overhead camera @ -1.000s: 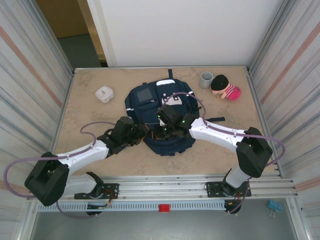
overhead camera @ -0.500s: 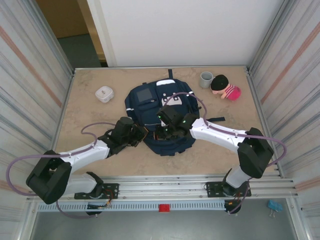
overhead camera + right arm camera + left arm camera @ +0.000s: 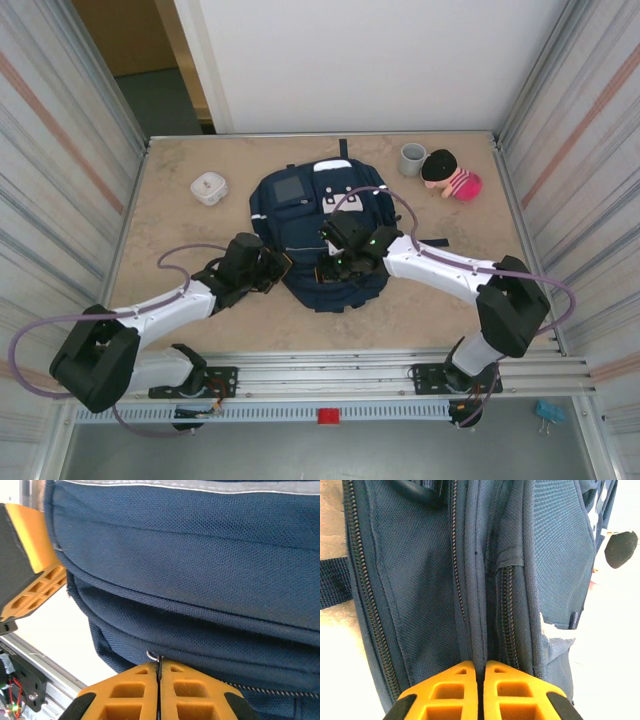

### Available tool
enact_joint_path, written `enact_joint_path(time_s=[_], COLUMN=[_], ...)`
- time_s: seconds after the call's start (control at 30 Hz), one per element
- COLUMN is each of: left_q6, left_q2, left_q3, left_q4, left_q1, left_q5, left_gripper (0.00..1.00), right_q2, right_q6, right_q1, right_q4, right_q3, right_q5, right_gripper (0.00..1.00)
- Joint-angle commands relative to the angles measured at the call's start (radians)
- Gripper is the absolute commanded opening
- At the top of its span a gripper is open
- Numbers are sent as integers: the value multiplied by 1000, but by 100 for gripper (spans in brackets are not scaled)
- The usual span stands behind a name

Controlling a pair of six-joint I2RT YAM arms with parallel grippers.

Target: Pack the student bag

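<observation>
i have the student bag lying flat in the middle of the desk, top end towards the arm bases. my left pincer is clamped fully closed on a ridge of navy fabric beside a zip line, at the bag's near left edge. my right pincer is closed too. a small metal zip pull pokes out at its tips, so i judge the pull is pinched. this looks like the opening step. next i need a steady draw along the zip track while the left anchors the fabric. the cup, doll and white box wait further back.
</observation>
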Motion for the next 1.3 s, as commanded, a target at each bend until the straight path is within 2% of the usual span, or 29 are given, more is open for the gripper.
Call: enact_joint_path(time_s=[0.0, 0.17, 0.3, 0.53, 0.73, 0.93, 1.03, 1.1, 1.17, 1.27], left_q6=[23, 22, 21, 58, 129, 198, 288, 392, 562, 899], left_q2=[3, 4, 5, -8, -67, -129, -152, -174, -213, -256], left_q3=[-2, -8, -6, -1, -18, -26, 15, 56, 101, 171], left_q4=[-18, -1, 4, -59, -143, -185, -225, -240, -233, -215], left_q1=[10, 10, 7, 16, 91, 192, 198, 193, 153, 60], left_q5=[-11, -6, -6, -33, -37, -7, 1, 14, 1, -11], left_gripper=[2, 2, 2, 2, 2, 2, 12, 33, 46, 60], right_q2=[30, 48, 64, 12, -106, -203, -236, -256, -272, -294], right_q6=[-21, -16, -11, -35, -92, -135, -143, -140, -136, -148], right_q1=[8, 10, 13, 5, -93, -183, -192, -189, -186, -185], right_q4=[-9, 0, 10, -71, -143, -134, -68, -6, 39, 66], right_q3=[2, 2, 2, -6, -62, -122, -132, -133, -130, -112], right_q5=[-3, 4, -16, 29, 49, 33, -49, -115, -152, -163], right_gripper=[13, 21, 22, 0, 0, 0, 0, 0, 0, 0])
